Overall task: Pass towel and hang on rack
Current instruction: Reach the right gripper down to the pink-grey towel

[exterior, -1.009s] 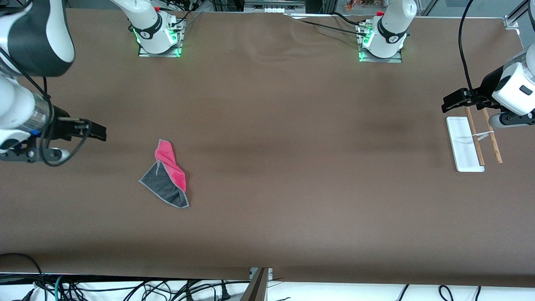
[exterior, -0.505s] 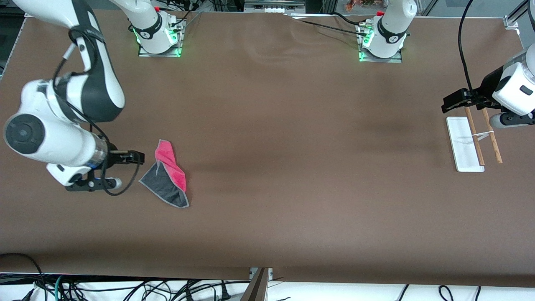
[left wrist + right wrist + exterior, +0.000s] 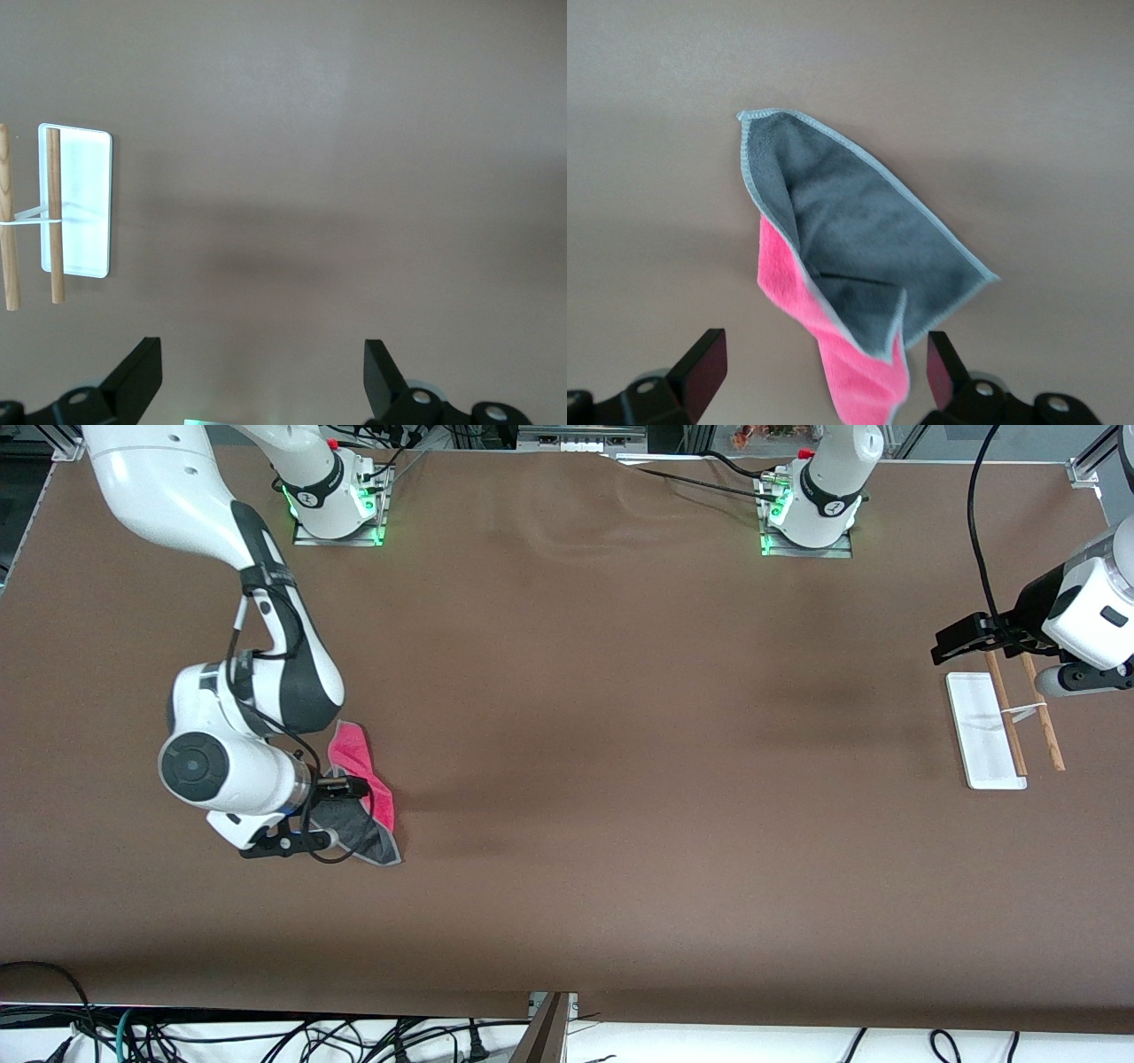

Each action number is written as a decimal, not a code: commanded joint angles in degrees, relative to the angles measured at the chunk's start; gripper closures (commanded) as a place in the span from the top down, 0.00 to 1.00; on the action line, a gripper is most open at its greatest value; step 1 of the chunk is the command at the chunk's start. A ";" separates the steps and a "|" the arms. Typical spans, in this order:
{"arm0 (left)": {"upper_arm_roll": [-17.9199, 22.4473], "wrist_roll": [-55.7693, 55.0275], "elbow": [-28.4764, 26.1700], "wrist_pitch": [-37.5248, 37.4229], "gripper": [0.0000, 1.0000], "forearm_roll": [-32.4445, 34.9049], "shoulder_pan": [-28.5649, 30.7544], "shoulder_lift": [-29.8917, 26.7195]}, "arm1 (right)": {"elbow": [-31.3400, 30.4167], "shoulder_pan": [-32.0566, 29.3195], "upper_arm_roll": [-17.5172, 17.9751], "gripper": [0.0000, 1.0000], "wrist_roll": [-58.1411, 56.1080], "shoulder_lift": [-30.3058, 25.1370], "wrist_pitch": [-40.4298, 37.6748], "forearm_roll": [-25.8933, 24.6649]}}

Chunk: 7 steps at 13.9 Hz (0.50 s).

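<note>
The towel, a small soft cloth folded pink over dark grey, lies flat toward the right arm's end of my brown table. I have the right gripper coming down toward it, fingers wide, holding nothing, ready to pinch. Its wrist view shows the grey face and stitched edging between the 2 fingertips. The left gripper waits wide over the white-based, 2-rod wooden rack, ready to receive.
</note>
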 commanded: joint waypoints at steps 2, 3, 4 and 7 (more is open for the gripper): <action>0.13 -0.50 0.81 -0.22 1.00 -0.88 0.17 0.47 | 0.34 0.18 0.33 1.00 -0.52 4.26 3.26 0.86; 0.13 -0.50 0.72 -0.22 1.00 -0.88 0.35 0.47 | 0.25 0.53 0.68 1.00 -0.52 5.05 3.35 0.86; 0.22 -0.41 0.72 -0.31 1.00 -0.88 0.35 0.47 | 0.08 0.80 0.69 1.00 -0.43 5.76 3.35 0.86; 0.22 -0.41 0.54 -0.57 1.00 -0.88 0.44 0.38 | -0.01 1.33 0.69 0.77 0.27 7.69 3.62 0.86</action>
